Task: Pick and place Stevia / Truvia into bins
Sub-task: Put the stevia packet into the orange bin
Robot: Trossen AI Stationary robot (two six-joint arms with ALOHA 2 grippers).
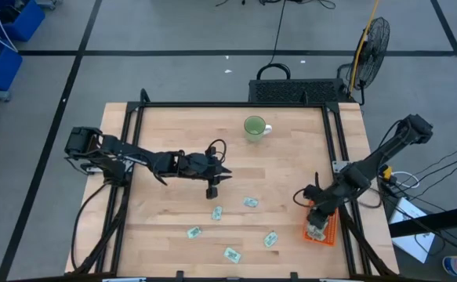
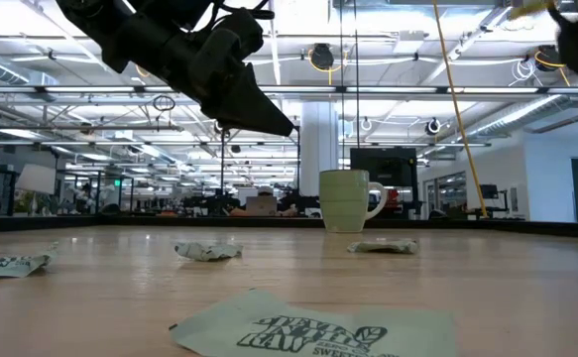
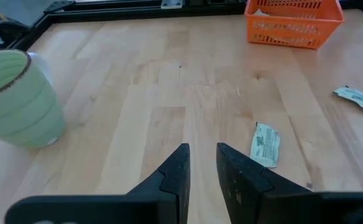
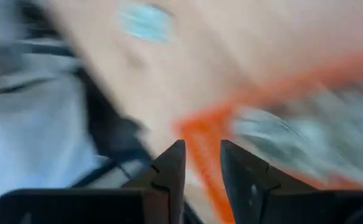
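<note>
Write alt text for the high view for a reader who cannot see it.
Seen from above, five sweetener sachets lie on the near half of a wooden table. The left pincer hangs over its middle, the right pincer over an orange tray at the right edge. A green mug stands farther back.

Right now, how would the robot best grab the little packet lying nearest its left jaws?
That sachet lies flat on the bare table, so probably straight down from above, jaws straddling its narrow width and pinching the two long edges. The left gripper, jaws slightly apart, hangs just beyond it.
</note>
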